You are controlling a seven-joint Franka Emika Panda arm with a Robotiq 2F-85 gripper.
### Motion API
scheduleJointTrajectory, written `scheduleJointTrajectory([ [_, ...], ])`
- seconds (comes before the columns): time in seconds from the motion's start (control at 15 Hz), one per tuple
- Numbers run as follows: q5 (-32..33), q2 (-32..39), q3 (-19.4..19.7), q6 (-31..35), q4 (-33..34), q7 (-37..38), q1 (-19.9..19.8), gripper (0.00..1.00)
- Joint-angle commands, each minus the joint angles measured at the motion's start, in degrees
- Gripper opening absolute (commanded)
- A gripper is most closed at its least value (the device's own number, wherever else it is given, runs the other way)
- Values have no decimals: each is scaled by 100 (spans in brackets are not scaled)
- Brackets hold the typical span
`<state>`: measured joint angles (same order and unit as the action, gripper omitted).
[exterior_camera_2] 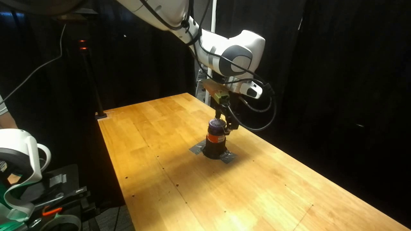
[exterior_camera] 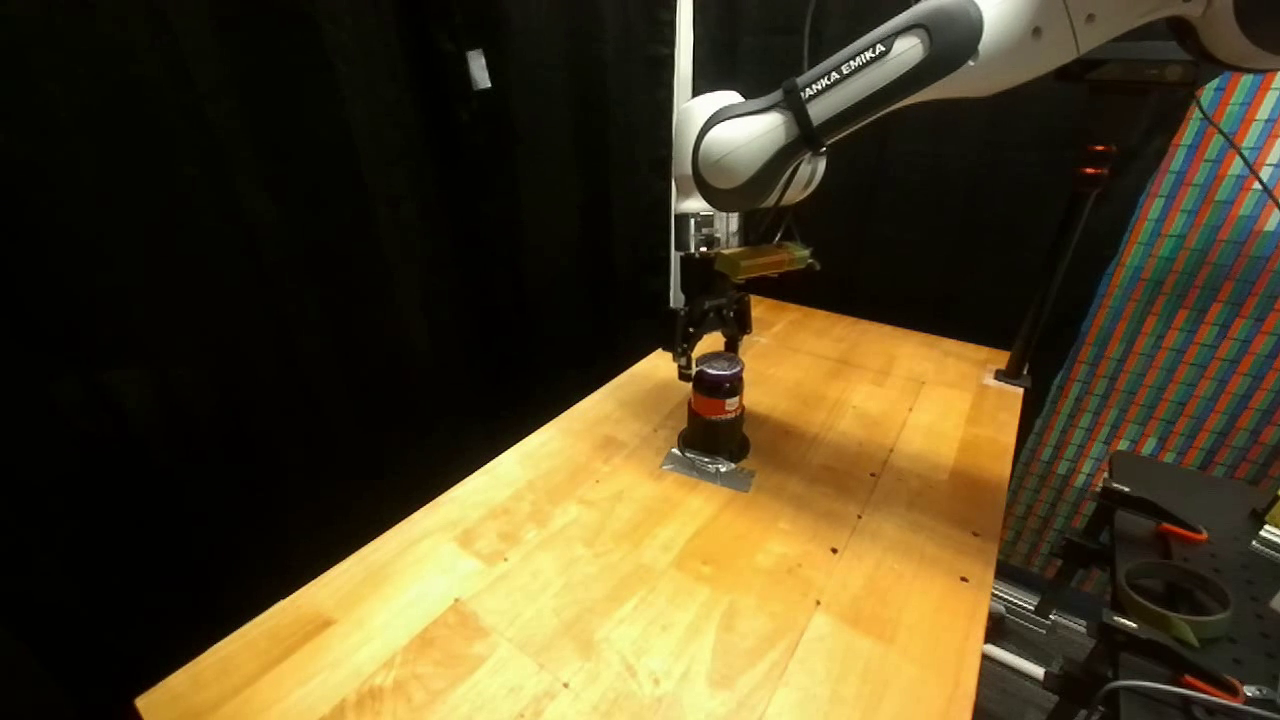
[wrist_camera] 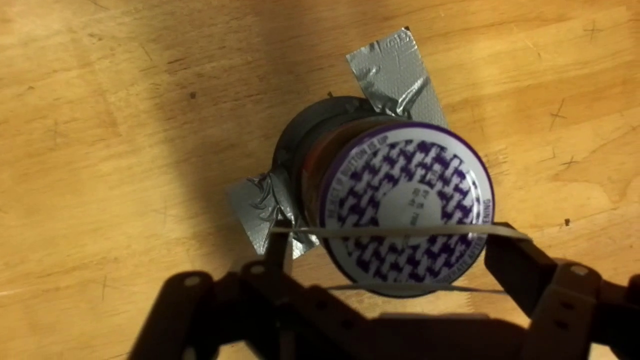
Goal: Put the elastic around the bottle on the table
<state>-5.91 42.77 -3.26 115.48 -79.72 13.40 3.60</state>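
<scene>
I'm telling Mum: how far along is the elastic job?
Done: the open gripper has the elastic stretched between its fingers.
In hand: lining up, it seems; in the wrist view the elastic crosses the lid.
Left: lowering it, probably, then freeing the fingers, since it isn't around the bottle yet.

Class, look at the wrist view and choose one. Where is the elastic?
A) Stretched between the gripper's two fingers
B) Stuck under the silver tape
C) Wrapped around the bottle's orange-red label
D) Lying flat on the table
A, because the wrist view shows the elastic spanning the spread fingers of the gripper, one strand crossing in front of the lid.
</scene>
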Motion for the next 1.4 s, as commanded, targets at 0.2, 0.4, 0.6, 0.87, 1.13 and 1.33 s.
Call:
scheduleJointTrajectory([
  [0.2,-152,236,112,334,303,193,9,100],
  [0.4,-182,243,80,240,296,155,-21,100],
  [0.6,-268,135,-66,-414,181,-196,-101,100],
  [0.87,-461,19,-223,-1349,22,-781,-176,100],
  [1.13,-482,-52,-181,-1611,-116,-874,-168,100],
  [1.33,-524,-152,-152,-1410,-361,-844,-158,100],
])
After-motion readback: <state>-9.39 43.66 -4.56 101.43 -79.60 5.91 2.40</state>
